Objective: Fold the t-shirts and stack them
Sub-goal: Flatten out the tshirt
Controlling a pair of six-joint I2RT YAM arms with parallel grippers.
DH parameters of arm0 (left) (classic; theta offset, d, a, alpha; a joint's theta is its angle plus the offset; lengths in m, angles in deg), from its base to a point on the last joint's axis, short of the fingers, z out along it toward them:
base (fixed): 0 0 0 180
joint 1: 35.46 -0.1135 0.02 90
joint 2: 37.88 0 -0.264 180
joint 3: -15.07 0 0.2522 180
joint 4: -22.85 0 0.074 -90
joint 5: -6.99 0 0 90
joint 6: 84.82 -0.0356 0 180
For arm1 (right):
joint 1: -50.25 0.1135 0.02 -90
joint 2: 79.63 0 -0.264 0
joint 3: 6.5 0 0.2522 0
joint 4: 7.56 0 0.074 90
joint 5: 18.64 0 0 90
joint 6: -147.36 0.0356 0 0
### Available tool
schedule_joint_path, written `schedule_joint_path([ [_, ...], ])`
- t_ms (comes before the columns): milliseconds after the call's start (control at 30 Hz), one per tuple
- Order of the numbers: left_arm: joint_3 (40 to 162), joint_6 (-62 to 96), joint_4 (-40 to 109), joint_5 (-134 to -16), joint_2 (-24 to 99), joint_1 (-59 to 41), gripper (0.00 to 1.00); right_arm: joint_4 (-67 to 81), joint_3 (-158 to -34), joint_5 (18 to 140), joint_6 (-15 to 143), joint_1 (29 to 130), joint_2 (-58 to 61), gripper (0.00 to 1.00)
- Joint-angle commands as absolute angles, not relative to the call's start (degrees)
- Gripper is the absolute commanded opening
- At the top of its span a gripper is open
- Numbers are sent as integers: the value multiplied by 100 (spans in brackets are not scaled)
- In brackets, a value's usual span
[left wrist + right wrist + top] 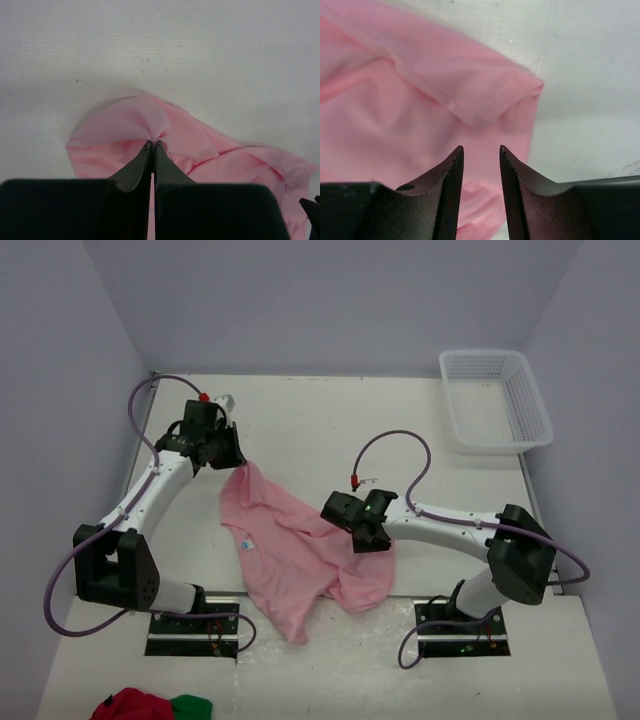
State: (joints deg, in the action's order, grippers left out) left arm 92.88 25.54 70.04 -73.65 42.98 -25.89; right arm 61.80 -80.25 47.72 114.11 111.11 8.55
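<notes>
A light pink t-shirt (285, 540) lies crumpled in the middle of the table, a small white label (247, 544) showing on it. My left gripper (238, 462) is at the shirt's far left corner. In the left wrist view that gripper (154, 143) is shut on a pinch of the pink cloth (200, 145). My right gripper (372, 538) hangs over the shirt's right side. In the right wrist view it (481, 148) stands open, nothing between its fingers, with the shirt (395, 100) and its folded edge just below.
A white plastic basket (541, 416) stands at the back right of the table. Red and green cloth (150, 706) lies at the near left edge, in front of the left arm's base. Walls close in the left, back and right sides.
</notes>
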Motion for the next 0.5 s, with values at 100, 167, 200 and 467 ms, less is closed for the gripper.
schedule_joint_path([
  [100,9281,2478,6763,-7229,4140,-2570,0,5693,-7634,4603,10755,10589,756,33],
  [167,9281,2478,6772,-7211,4157,-2570,0,5560,-7581,4657,10631,10501,825,32],
  [200,9281,2478,6763,-7203,4166,-2570,0,5420,-7555,4727,10579,10492,852,31],
  [467,9281,2478,6763,-7237,4201,-2570,0,5296,-7730,4842,10473,10491,1002,26],
])
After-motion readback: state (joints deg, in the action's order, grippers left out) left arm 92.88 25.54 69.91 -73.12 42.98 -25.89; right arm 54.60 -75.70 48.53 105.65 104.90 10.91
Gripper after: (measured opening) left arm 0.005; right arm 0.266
